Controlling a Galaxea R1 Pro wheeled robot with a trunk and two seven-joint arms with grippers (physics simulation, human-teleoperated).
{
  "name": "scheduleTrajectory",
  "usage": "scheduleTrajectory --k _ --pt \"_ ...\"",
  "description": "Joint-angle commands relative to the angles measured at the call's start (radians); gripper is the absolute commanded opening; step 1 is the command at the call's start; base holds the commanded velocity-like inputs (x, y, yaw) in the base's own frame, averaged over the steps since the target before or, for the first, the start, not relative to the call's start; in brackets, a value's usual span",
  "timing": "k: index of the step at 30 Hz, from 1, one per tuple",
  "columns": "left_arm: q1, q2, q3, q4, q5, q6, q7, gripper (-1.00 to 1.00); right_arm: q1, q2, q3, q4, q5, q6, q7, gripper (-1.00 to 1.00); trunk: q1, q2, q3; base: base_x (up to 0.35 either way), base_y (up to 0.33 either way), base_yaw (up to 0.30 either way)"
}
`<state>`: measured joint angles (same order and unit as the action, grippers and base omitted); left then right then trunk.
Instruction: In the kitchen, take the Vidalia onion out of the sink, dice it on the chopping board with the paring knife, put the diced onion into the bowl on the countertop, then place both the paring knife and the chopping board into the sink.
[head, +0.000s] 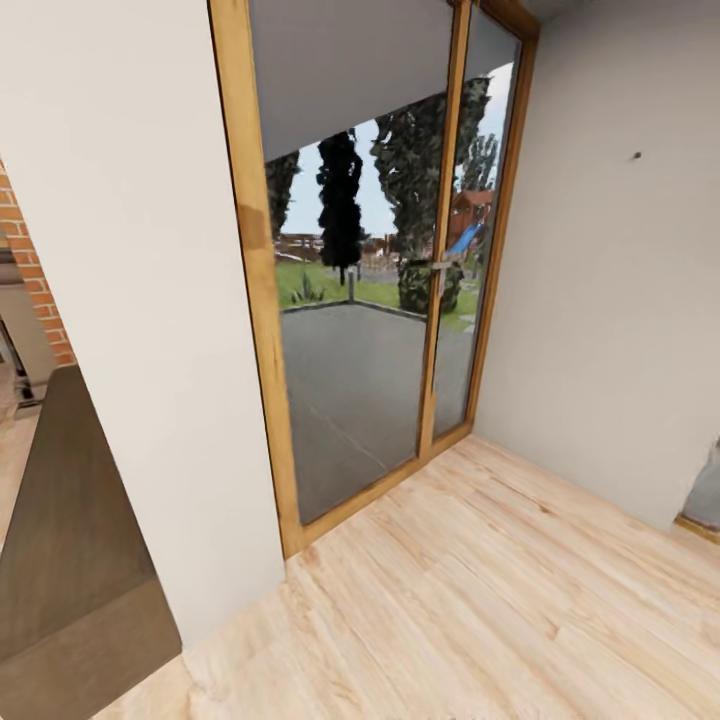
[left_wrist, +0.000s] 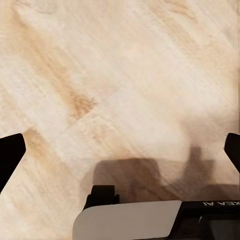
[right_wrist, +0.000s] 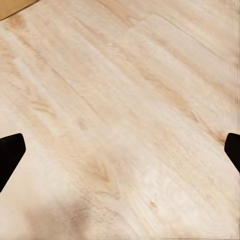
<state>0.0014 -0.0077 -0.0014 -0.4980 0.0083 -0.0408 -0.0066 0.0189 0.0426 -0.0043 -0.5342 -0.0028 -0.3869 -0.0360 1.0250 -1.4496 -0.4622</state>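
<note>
Both claws wide open, empty — wood floor

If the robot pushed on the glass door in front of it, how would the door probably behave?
The glass door would probably feel stiff, since a wooden frame borders each tall pane. The glass looks smooth, so a tool might slip on it. It may be fragile, so pushing the frame seems safer.

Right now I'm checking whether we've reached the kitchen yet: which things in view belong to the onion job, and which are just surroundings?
Job things:
left gripper, open
right gripper, open

Surroundings:
glass door
wooden floor
white wall
brick wall
</note>
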Motion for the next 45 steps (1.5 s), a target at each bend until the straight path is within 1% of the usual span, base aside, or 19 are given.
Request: scheduleTrajectory --k 1,8,11,18,20,24,41,45 --pt "0.000 0.000 0.000 -0.001 0.001 -0.002 0.000 1.00 0.000 0.000 0.000 -0.001 0.000 -0.002 -0.002 1.00 0.000 0.000 -0.001 0.000 0.000 -0.281" --pt "0.000 0.000 0.000 -0.001 0.001 -0.002 -0.001 1.00 0.000 0.000 0.000 -0.003 0.000 -0.001 -0.004 1.00 0.000 0.000 -0.001 0.000 -0.005 -0.281" --pt "0.000 0.000 0.000 -0.001 0.000 -0.002 -0.001 1.00 0.000 0.000 0.000 -0.003 0.000 -0.001 -0.004 1.00 0.000 0.000 -0.001 0.000 -0.160 -0.281" --pt "0.000 0.000 0.000 -0.001 0.000 -0.002 0.000 1.00 0.000 -0.001 0.000 -0.003 0.000 -0.001 -0.004 1.00 0.000 0.000 -0.001 0.000 -0.284 -0.281" --pt "0.000 0.000 0.000 -0.001 -0.001 -0.002 0.000 1.00 0.001 -0.008 0.000 -0.003 0.000 -0.001 -0.004 1.00 0.000 0.000 -0.001 0.000 -0.299 -0.281" --pt "0.000 0.000 0.000 -0.001 0.000 -0.002 0.000 1.00 0.001 -0.013 0.000 -0.004 0.000 -0.001 -0.004 1.00 0.000 0.000 -0.001 0.000 -0.300 -0.281" --pt "0.000 -0.001 0.000 -0.001 -0.001 -0.002 0.000 1.00 0.000 -0.015 0.000 -0.005 0.000 -0.001 -0.004 1.00 0.000 0.000 -0.001 0.000 -0.304 -0.280" --pt "0.000 -0.001 0.000 -0.001 -0.001 -0.002 0.000 1.00 0.001 -0.015 0.000 -0.006 0.001 -0.002 -0.004 1.00 0.000 0.000 -0.001 0.000 -0.306 -0.135"
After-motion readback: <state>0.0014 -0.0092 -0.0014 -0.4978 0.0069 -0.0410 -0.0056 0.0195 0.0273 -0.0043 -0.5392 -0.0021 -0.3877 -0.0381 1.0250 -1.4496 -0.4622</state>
